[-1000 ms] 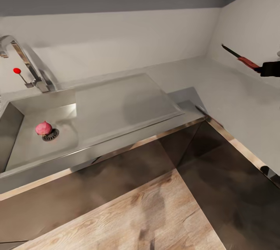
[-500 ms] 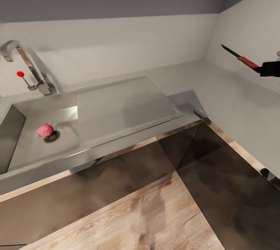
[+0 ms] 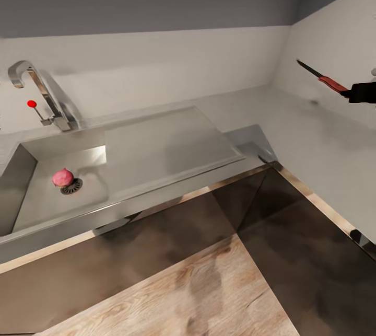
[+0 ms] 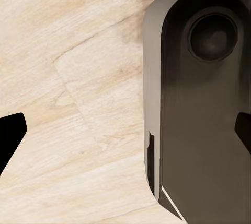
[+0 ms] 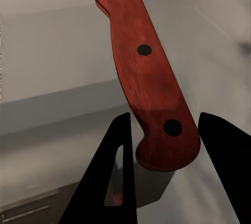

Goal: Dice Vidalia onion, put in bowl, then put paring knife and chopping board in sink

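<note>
Camera's tilting up, nothing else moving. Your right claw [image 5: 163,145] is gripping the knife [image 3: 325,79] by its stiff handle; left claw state unclear. Onion [image 3: 62,177] sitting in sink [image 3: 31,205], likely slippery: grip its middle.

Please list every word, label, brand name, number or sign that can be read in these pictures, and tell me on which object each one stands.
There are none. The paring knife handle shows three dark rivets and no lettering. The sink, its tap with the red knob, the Vidalia onion, the countertop and the walls are plain, without marks.
</note>
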You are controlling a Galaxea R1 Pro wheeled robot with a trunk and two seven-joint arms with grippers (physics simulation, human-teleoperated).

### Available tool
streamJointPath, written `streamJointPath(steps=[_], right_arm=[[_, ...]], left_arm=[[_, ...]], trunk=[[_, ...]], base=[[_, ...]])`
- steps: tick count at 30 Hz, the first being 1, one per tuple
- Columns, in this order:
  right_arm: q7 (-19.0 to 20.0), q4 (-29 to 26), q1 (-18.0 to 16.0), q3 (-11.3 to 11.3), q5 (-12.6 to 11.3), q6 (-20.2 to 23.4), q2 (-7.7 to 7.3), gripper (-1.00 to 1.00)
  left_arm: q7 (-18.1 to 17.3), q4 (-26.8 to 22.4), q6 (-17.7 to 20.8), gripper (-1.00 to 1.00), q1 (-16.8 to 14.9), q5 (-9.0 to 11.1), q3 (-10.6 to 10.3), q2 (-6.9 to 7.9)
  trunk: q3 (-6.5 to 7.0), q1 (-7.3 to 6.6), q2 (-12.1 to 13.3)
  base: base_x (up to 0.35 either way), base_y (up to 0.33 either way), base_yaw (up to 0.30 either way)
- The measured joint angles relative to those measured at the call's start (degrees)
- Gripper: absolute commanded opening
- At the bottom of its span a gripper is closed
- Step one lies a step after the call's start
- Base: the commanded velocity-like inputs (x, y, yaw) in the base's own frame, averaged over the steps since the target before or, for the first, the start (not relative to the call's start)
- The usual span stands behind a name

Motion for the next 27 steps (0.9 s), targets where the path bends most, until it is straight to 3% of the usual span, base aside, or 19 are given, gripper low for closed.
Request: streamJointPath(steps=[16,19,21,22,27], right_arm=[[-0.5,0.0,0.0,0.0,0.3,-0.2,0.11,-1.00],[-2.4,0.0,0.0,0.1,0.5,-0.2,0.12,-1.00],[-5.9,0.0,0.0,0.1,0.5,-0.2,0.46,-1.00],[-9.6,0.0,0.0,0.0,0.3,-0.2,1.67,-1.00],[-11.5,0.0,0.0,0.0,0.2,-0.3,2.53,-1.00]], left_arm=[[0.0,0.0,0.0,1.00,0.0,0.0,0.0,0.00],[0.0,0.0,0.0,1.00,0.0,0.0,0.0,0.00],[0.0,0.0,0.0,1.00,0.0,0.0,0.0,0.00],[0.0,0.0,0.0,1.00,0.0,0.0,0.0,0.00],[0.0,0.0,0.0,1.00,0.0,0.0,0.0,0.00]], trunk=[[1.43,0.00,0.0],[1.70,0.00,0.0],[1.88,0.00,0.0],[1.97,0.00,0.0],[2.42,0.00,0.0]], base=[[0.000,0.000,0.019],[0.000,0.000,0.086],[0.000,0.000,0.072],[0.000,0.000,0.030],[0.000,0.000,0.012]])
